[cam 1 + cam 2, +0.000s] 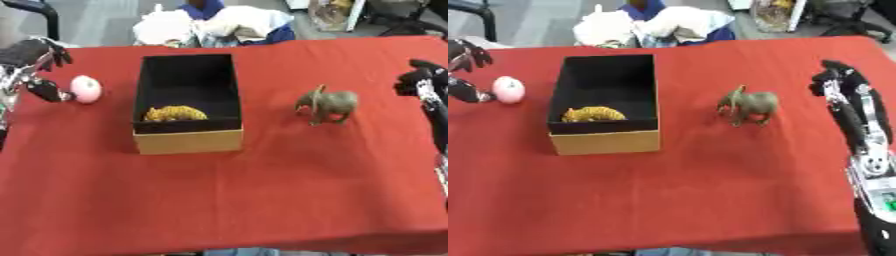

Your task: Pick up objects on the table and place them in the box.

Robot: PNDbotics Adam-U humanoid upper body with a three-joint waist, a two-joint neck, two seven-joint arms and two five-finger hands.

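Left robot hand point(39, 65) spread wide beside pink ball point(86, 88), right robot hand point(837, 80) open, empty

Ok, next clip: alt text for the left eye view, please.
On a red table, an open black-lined cardboard box holds a yellow toy; a grey-brown elephant figure stands to its right. The robot's left hand is open beside a pink ball at the left edge; the right hand shows at the right edge.

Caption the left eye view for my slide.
Left hand beside pink ball; elephant toy awaits boxing.
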